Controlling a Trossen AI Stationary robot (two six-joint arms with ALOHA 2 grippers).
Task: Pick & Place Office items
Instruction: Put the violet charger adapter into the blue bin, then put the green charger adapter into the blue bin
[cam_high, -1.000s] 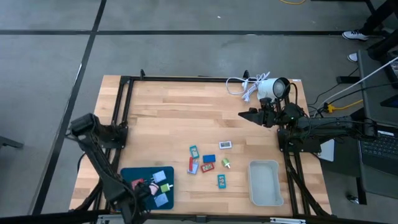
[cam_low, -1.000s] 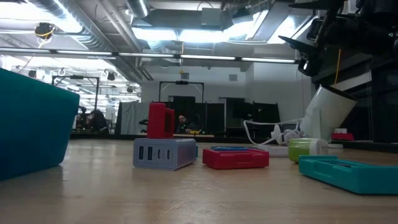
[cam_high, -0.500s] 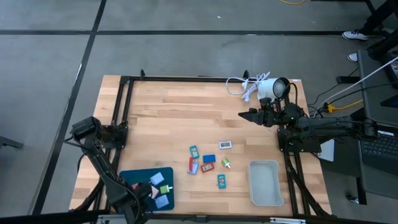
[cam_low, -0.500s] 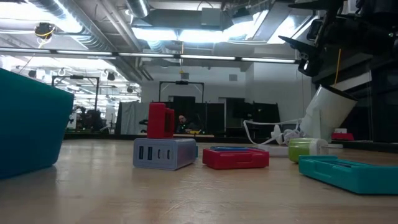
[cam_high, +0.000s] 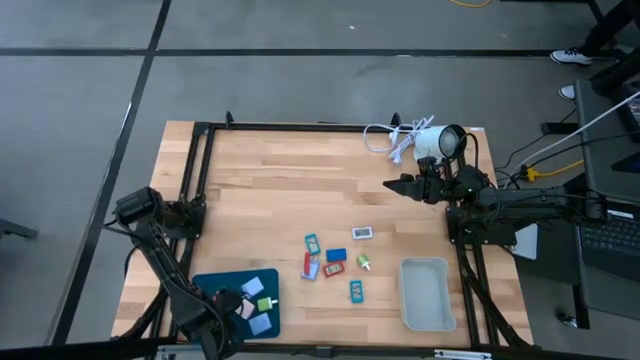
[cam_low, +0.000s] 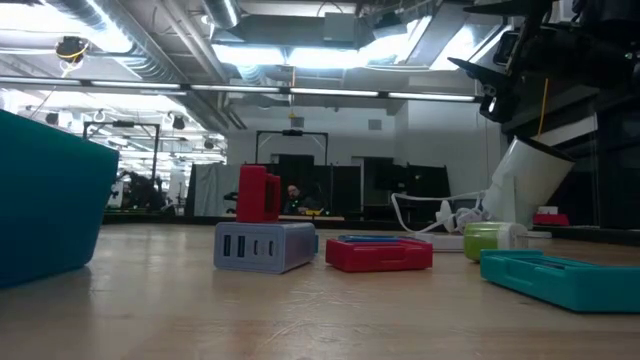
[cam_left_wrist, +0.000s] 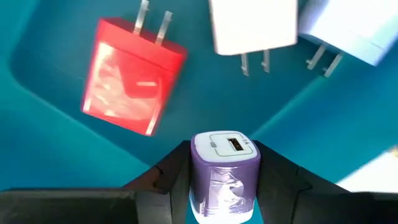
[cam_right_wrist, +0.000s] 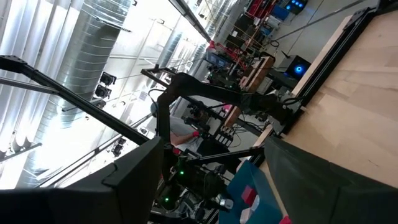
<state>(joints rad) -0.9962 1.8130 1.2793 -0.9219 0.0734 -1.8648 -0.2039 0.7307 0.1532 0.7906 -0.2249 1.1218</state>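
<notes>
- Left tool (cam_left_wrist: 224, 186) is closed on a small purple charger block (cam_left_wrist: 225, 171), its dark fingers (cam_left_wrist: 169, 177) pressing both sides, with the block's socket face turned toward the wrist camera.
- Purple charger block hangs just above the teal tray (cam_high: 215, 283) at the tabletop's near left corner; my judgement is that it is being carried there to be dropped in with the others.
- Already lying in the tray below it are a red plug-in charger (cam_left_wrist: 132, 78), a white one (cam_left_wrist: 254, 25) and a pale blue one (cam_left_wrist: 348, 25), each flat on its side with prongs showing, none touching the held block.
- Loose office items (cam_high: 335, 260) sit in a cluster at the tabletop's middle, well apart from the left tool: teal, red, blue, white and green pieces, waiting their turn.
- Beside that cluster, toward the right, stands a pale bin (cam_high: 426, 293), nothing visible inside.
- Right tool (cam_high: 398, 185) hovers partly open over the tabletop's far right, holding nothing, near a white lamp (cam_high: 435, 141) and its coiled cord (cam_high: 385, 138); it appears to be waiting.
</notes>
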